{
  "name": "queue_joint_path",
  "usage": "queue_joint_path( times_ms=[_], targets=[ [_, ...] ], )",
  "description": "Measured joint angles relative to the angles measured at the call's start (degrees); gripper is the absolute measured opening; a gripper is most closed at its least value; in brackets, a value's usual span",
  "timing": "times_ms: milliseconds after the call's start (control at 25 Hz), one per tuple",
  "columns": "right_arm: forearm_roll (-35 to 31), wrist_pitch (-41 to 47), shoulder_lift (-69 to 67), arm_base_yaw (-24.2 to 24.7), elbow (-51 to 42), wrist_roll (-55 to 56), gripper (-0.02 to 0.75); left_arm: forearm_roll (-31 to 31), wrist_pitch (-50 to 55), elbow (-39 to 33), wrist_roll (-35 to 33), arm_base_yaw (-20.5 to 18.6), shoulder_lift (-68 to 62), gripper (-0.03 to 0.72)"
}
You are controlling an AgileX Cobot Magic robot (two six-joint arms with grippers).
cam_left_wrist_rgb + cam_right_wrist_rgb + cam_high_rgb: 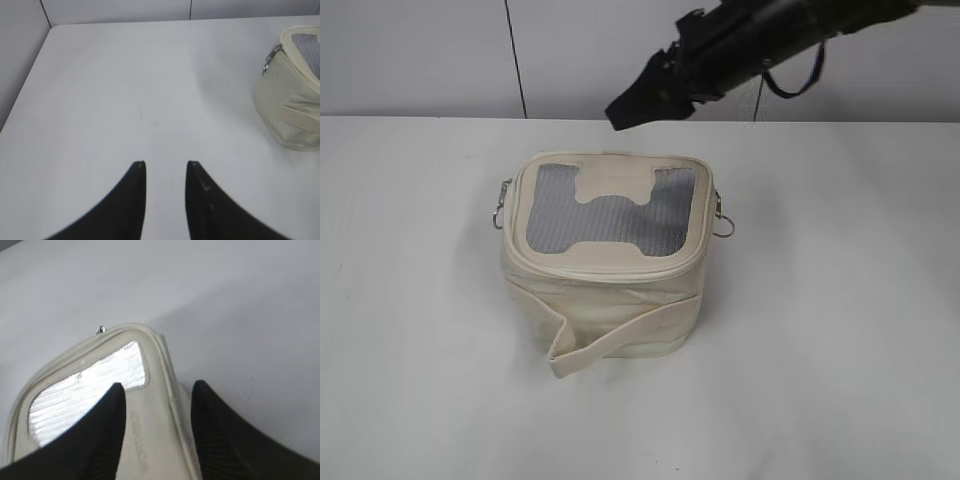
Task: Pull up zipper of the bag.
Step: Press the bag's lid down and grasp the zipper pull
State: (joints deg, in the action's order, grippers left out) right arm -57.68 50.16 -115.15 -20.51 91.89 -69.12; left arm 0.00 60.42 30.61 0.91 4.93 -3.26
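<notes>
Centrally, a cream bag [605,270] sits on a white table [840,330]. At one o'clock the right gripper [156,390] hovers above its lid, jaws half open. Left gripper [165,167] gapes narrowly, empty.

No readable text; bag [605,262] patch imprint illegible.

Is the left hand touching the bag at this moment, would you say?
No, the left hand is open over bare table, with the bag well off to one side.
</notes>
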Motion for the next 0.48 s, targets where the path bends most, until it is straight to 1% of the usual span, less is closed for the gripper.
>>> queue_joint_path(
  times_ms=[160, 240, 360, 480],
  targets=[
    [4.2, 4.7, -9.9, -2.8, 14.5, 4.0, 0.356, 0.0, 0.0, 0.0, 0.0, 0.0, -1.4, 0.225],
    [5.4, 6.9, -13.2, -4.1, 19.8, 6.0, 0.358, 0.0, 0.0, 0.0, 0.0, 0.0, -1.5, 0.227],
    [5.7, 8.3, -17.2, -5.7, 25.4, 8.3, 0.358, 0.0, 0.0, 0.0, 0.0, 0.0, -1.5, 0.227],
    [6.1, 9.6, -19.6, -6.4, 27.6, 10.1, 0.359, 0.0, 0.0, 0.0, 0.0, 0.0, -1.5, 0.227]
  ],
)
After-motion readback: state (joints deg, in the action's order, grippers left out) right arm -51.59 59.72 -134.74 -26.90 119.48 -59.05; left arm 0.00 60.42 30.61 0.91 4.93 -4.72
